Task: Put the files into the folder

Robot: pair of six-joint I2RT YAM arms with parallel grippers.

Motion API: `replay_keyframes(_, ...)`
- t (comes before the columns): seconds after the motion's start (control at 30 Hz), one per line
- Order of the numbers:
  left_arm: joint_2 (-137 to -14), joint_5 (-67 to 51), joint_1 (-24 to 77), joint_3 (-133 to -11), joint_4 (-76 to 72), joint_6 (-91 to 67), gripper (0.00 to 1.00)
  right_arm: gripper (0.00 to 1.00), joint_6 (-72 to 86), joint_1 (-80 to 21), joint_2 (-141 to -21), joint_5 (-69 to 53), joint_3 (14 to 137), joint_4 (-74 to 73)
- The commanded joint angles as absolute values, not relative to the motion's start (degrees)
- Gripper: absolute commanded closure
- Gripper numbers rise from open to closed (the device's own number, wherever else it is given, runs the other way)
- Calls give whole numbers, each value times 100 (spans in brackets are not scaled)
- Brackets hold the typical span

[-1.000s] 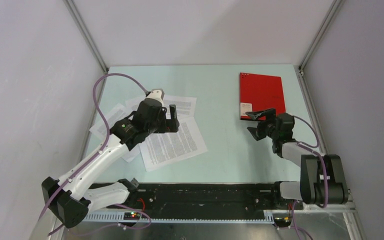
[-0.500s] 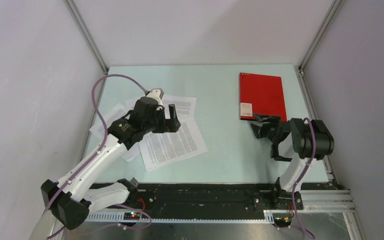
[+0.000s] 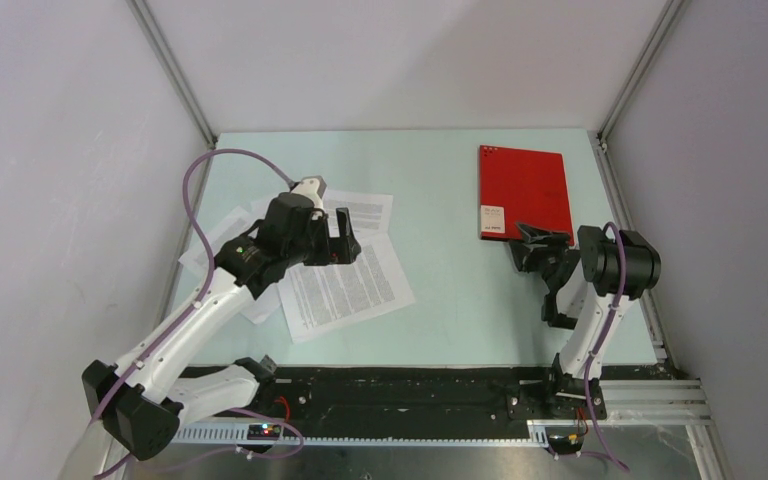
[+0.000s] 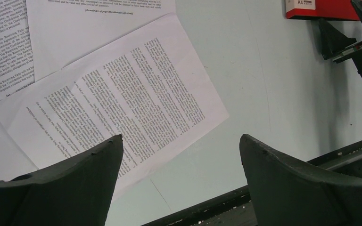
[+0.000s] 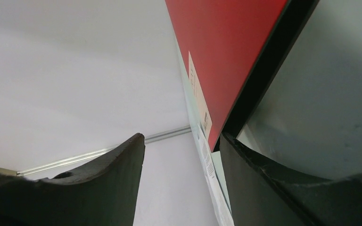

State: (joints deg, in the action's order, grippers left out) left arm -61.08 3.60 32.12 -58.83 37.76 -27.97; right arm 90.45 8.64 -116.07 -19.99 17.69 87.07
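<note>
The files (image 3: 345,285) are several loose printed white sheets fanned out on the left of the table, covering about the left half of the left wrist view (image 4: 122,99). My left gripper (image 3: 345,238) hovers well above them, open and holding nothing (image 4: 180,137). The red folder (image 3: 525,190) lies flat and closed at the back right, its white label (image 3: 492,220) at the near left corner. My right gripper (image 3: 522,245) is low at the folder's near edge. In the right wrist view its jaws (image 5: 182,136) stand apart, and the folder's (image 5: 226,42) dark edge touches one fingertip (image 5: 224,137).
A black rail (image 3: 390,390) runs along the near table edge with both arm bases on it. Grey enclosure walls and metal posts (image 3: 175,75) close in the table on three sides. A purple cable (image 3: 200,190) loops over the left arm.
The right arm turned its wrist over and brought its gripper down to the folder's near edge, with the jaws narrowing. The left gripper shifted only slightly above the files.
</note>
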Motion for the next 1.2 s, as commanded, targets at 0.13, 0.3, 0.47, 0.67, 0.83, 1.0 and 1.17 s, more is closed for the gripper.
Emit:
replay_keyframes(0.13, -5949, 224, 3163, -6207, 3689, -2701, 2, 37, 9251, 886, -11804, -1687, 1887, 8336)
replay_keyframes(0.3, -5913, 228, 3155, -6264, 3725, -2722, 2, 37, 9049, 731, -11182, -1543, 1941, 7206)
replay_keyframes(0.47, -5863, 212, 3145, -6280, 3749, -2718, 2, 35, 8728, 540, -10777, -1253, 2003, 6541)
replay_keyframes(0.67, -5761, 227, 3116, -6300, 3811, -2674, 2, 35, 9048, 437, -11313, -1086, 2057, 7368)
replay_keyframes(0.83, -5697, 237, 3088, -6269, 3841, -2663, 2, 36, 9173, 408, -11508, -988, 2141, 7594)
replay_keyframes(1.0, -5657, 212, 3063, -6285, 3879, -2655, 2, 36, 9064, 358, -11322, -817, 2352, 7033)
replay_keyframes(1.17, -5601, 214, 3046, -6355, 3931, -2654, 2, 36, 9197, 339, -11385, -693, 2492, 6946)
